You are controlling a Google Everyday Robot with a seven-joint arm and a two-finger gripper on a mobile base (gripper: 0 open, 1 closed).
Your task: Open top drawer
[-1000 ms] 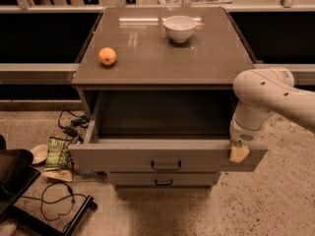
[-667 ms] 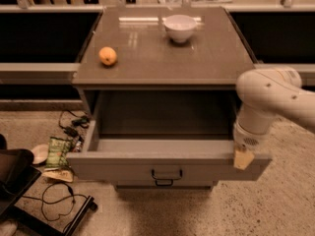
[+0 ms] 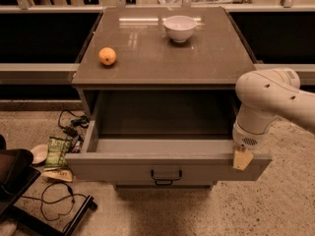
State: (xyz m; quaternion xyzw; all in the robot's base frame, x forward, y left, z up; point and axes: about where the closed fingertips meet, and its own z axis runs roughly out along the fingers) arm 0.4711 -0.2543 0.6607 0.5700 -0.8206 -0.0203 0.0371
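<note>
The grey top drawer (image 3: 118,167), black bar handle (image 3: 166,176) centred, stands wide open below the cabinet top (image 3: 206,58). The gripper (image 3: 242,159) sits on its right front rim, grip unclear. An orange (image 3: 107,56) and white bowl (image 3: 179,27) sit above; speckled floor (image 3: 275,205).

Top drawer (image 3: 167,165) open; claw (image 3: 242,159) at right front edge.

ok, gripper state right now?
Gripper: at the right end of the top drawer front, on its upper edge; open or closed cannot be told.
</note>
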